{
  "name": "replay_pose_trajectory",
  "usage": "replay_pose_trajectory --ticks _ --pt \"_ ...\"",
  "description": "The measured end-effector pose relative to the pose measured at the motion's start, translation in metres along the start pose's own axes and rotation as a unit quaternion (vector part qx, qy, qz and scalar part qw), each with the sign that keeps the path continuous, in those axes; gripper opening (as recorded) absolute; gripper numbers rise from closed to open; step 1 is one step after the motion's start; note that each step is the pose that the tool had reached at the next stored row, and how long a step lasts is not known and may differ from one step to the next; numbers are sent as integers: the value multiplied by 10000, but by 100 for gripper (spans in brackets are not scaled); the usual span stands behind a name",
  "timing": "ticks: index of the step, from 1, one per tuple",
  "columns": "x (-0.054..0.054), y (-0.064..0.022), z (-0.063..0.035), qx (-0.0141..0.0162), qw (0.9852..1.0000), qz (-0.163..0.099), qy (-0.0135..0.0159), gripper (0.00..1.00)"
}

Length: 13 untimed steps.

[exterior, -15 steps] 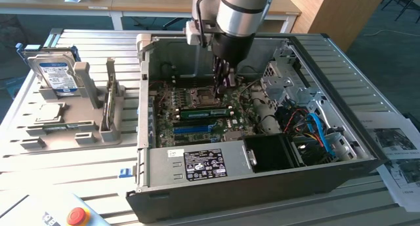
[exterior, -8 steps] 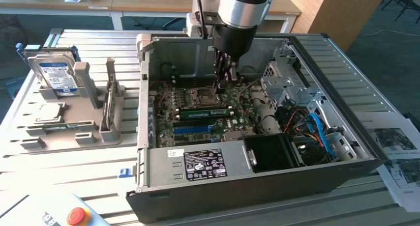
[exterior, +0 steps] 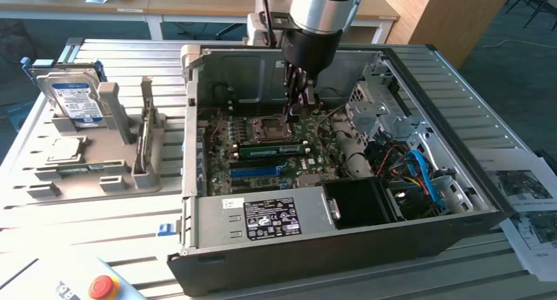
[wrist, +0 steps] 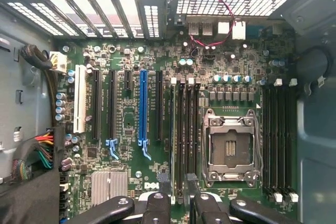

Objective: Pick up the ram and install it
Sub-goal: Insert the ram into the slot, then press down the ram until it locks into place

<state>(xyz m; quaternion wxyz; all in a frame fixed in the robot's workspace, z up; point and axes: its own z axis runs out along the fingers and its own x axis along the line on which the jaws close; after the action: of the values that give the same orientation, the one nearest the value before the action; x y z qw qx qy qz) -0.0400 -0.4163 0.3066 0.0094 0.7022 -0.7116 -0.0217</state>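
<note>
The green ram (exterior: 270,150) stands in a slot just beside the processor socket (exterior: 265,127), inside the open computer case (exterior: 348,248). The pincer (exterior: 291,117) hangs close above that socket. It grips nothing.

Gripper (wrist: 180,196) over green motherboard (wrist: 126,119), above black memory slots (wrist: 185,135), between blue expansion slot (wrist: 143,108) and processor socket (wrist: 231,148)

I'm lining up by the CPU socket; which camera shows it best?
The wrist view: it looks straight down on the CPU socket, whole socket unobstructed. The exterior view shows the socket small and slanted, beside the end effector.
</note>
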Motion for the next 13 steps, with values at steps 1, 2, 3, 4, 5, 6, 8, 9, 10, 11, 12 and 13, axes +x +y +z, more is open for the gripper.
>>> replay_pose_trajectory --ticks 1,2,3,4,5,6,8,9,10,11,12,13 --pt "0 0 0 0 10000 0 0 25" --pt "0 0 -1 0 10000 0 1 25" --pt "0 0 0 0 10000 0 0 25" --pt "0 0 -1 -1 10000 0 0 25" --pt "0 0 -1 0 10000 0 0 25" --pt "0 0 0 0 10000 0 0 25" --pt "0 0 0 0 10000 0 0 25" --pt "0 0 -1 0 10000 0 1 25" --pt "0 0 0 0 10000 0 0 25" --pt "0 0 -1 -1 10000 0 0 25" --pt "0 0 0 0 10000 0 0 25" --pt "0 0 0 0 10000 0 0 23"
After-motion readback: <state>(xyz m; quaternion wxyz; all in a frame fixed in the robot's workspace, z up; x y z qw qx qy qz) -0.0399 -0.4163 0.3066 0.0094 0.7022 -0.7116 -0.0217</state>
